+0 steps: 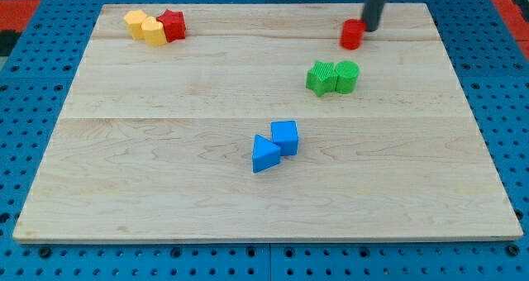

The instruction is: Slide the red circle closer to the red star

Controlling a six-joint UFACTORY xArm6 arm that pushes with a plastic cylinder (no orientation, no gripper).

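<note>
The red circle [352, 35] is a small red cylinder near the view's top, right of centre. My tip [369, 30] is the lower end of the dark rod, just to the right of the red circle and touching or almost touching it. The red star [173, 24] lies at the view's top left, pressed against two yellow blocks [145, 26] on its left. A wide stretch of board separates the circle from the star.
A green star [321, 78] and a green circle [346, 77] sit together just below the red circle. A blue triangle [264, 154] and a blue cube [285, 137] touch near the board's middle. The wooden board [165, 182] lies on a blue pegboard.
</note>
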